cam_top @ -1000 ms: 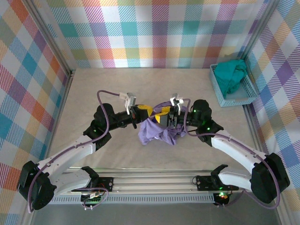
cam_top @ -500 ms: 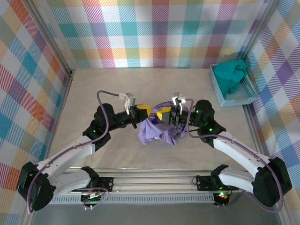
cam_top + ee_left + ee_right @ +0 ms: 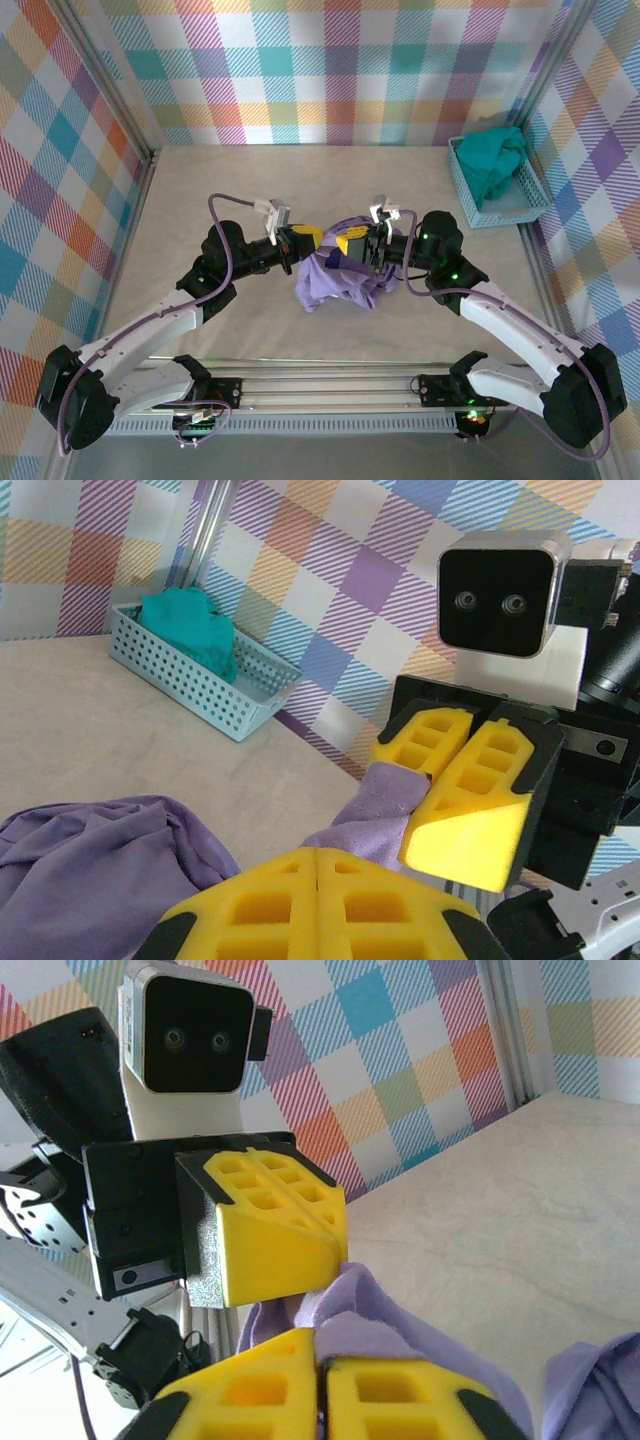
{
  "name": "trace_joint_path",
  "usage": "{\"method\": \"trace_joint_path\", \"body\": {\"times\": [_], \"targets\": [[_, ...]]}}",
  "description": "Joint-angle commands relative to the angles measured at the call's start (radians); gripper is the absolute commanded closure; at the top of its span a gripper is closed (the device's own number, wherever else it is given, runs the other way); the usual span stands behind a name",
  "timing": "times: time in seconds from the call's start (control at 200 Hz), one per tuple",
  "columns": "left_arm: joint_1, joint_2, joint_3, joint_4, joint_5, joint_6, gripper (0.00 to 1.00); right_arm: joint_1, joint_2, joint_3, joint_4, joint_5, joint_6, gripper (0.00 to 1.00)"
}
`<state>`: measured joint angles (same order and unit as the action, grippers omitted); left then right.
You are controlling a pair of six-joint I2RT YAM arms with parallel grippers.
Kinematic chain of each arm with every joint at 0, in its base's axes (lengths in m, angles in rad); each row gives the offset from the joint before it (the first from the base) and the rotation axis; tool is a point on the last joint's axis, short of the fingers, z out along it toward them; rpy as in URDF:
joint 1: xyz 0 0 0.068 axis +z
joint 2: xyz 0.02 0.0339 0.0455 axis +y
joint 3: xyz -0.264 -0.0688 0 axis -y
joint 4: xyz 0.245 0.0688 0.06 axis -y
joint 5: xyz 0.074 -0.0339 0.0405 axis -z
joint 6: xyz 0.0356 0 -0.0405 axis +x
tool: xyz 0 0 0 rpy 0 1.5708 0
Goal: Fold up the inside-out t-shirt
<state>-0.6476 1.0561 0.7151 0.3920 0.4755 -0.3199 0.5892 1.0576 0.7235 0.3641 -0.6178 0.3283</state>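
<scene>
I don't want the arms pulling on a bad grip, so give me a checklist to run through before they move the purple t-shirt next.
1. Grip of the left gripper on the t-shirt: ok, shut with cloth pinched in it.
2. Grip of the right gripper on the t-shirt: ok, shut on a fold of cloth.
3. T-shirt spread flat for folding: not ok, it hangs bunched below the two grippers, which sit close together.
4. Which part each gripper holds, hem or sleeve: cannot tell.
5. Blue basket with the teal garment apart from the t-shirt: ok, it stands at the far right.
</scene>
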Motion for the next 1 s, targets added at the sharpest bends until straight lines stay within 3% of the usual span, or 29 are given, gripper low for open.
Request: {"method": "trace_joint_path", "body": {"times": [0.0,0.115,0.2,0.355,0.48,0.58,0.72,0.83,0.995], "targets": [[-0.01,-0.014,0.001,-0.018,-0.037,0.031,1.0,0.003,0.0,0.04,0.0,-0.035,0.0,0.98],[-0.011,-0.007,0.009,-0.082,-0.144,0.043,1.0,0.003,-0.02,0.059,-0.061,-0.058,-0.005,1.0],[-0.011,0.008,0.034,-0.16,-0.239,0.056,0.91,0.001,-0.02,0.09,-0.129,-0.099,0.004,1.0],[-0.01,0.035,0.073,-0.248,-0.241,0.082,0.67,0.001,0.027,0.098,-0.097,-0.115,0.119,1.0],[-0.018,-0.014,0.065,-0.316,-0.295,0.093,0.55,0.001,0.064,0.117,-0.089,-0.083,0.206,1.0],[-0.035,-0.094,0.041,-0.368,-0.371,0.086,0.49,0.001,0.085,0.162,-0.154,-0.04,0.232,1.0],[-0.108,-0.165,0.052,-0.45,-0.396,0.06,0.43,0.001,0.12,0.249,-0.32,0.0,0.196,1.0],[-0.173,-0.126,0.073,-0.466,-0.369,0.017,0.34,0.001,0.142,0.293,-0.403,0.029,0.163,1.0],[-0.213,-0.017,0.079,-0.45,-0.407,0.042,0.33,0.001,0.16,0.35,-0.488,0.042,0.126,1.0]]}}
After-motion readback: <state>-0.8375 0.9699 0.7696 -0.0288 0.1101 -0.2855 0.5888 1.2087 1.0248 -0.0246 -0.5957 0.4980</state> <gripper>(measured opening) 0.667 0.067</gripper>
